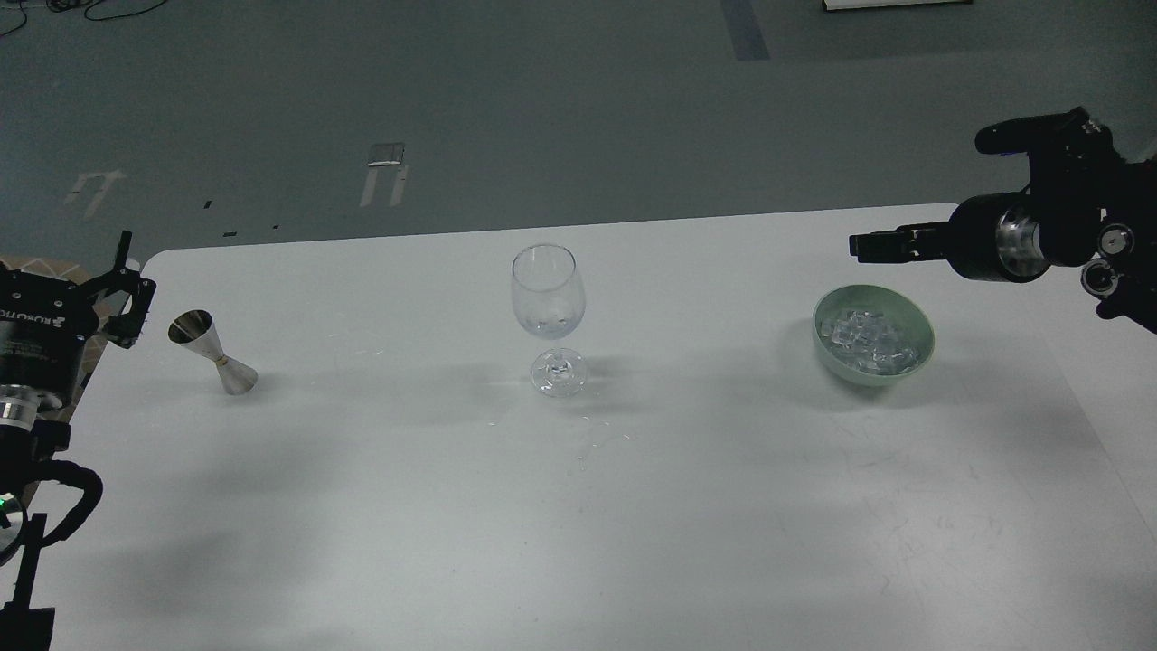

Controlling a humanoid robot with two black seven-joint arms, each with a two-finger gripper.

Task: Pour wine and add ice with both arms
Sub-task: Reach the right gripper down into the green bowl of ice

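Our left jaws (126, 289), at the left edge of the frame, stand spread with nothing between them, just beside the steel jigger (213, 353), which stands on the tabletop (578, 506) tilted in our view, its open cup toward the upper left; we judge the jaws wait there because the jigger is the pouring vessel and the nearest thing to that arm. Our right jaws (913, 194), in the upper right, are spread wide too and hold nothing, both fingers reaching left, one behind the other, hanging over the far side of the pale green bowl (917, 316) without touching it, likely staged to come down for the ice (872, 342). The ice lies heaped inside that bowl at right of centre: small clear cubes, glassy and wet-looking, crowded together. The wine glass (549, 316) stands upright in the middle of the frame, well apart from both jigger and bowl, so each arm can reach it from its own side. It looks empty or nearly so. Neither pouring nor icing appears begun.
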